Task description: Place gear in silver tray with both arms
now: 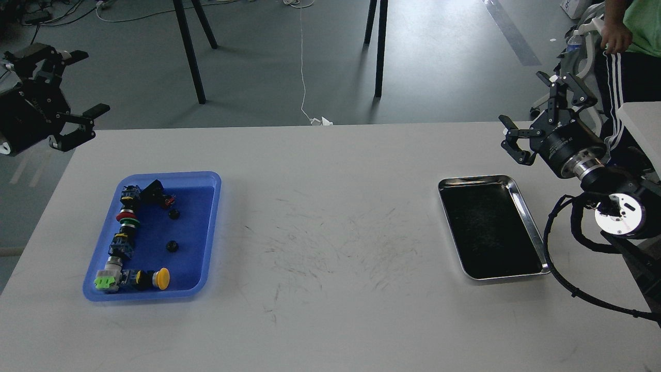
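The silver tray (477,179) lies empty at the table's right side. Two small black round gear-like parts (174,213) (172,247) lie in the blue tray (210,227) at the left. My left gripper (85,82) is open and empty. It is held high beyond the table's far left corner, well away from the blue tray. My right gripper (521,98) is open and empty. It hovers above the table's far right edge, just behind the silver tray.
The blue tray also holds several push-button parts along its left side, among them a yellow-capped one (162,278) and a green piece (105,282). A person (632,31) stands at the far right. Black stand legs (188,51) stand on the floor behind the table.
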{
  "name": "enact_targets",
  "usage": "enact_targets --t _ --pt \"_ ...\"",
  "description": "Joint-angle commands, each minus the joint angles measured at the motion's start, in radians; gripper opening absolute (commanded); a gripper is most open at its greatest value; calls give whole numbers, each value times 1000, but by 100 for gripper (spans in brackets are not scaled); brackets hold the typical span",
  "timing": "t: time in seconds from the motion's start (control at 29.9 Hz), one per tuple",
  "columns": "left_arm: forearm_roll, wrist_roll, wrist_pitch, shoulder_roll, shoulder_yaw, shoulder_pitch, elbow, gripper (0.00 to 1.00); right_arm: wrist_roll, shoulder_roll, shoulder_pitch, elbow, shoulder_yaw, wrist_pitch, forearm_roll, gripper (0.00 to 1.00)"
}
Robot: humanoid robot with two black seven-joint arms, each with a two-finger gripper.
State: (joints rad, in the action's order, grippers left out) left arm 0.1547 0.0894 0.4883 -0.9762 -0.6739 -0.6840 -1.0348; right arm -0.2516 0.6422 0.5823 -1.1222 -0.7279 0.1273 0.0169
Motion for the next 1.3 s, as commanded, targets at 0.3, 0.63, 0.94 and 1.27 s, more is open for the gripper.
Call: enact_targets --t 0.3,0.63,0.94,1.27 --pt "-47 399 -139 47 -56 20 13 89 0 5 -18 -11 -2 0 0 99" --pt "-90 399 -205 57 -41 64 9 99 0 7 -29 -15 -5 0 0 99" --pt "-104 399 -156 70 48 110 -7 100 0 11 -30 -16 -5 0 0 99" --pt "-118 399 -66 30 68 135 6 99 0 11 -30 -18 -2 0 0 99"
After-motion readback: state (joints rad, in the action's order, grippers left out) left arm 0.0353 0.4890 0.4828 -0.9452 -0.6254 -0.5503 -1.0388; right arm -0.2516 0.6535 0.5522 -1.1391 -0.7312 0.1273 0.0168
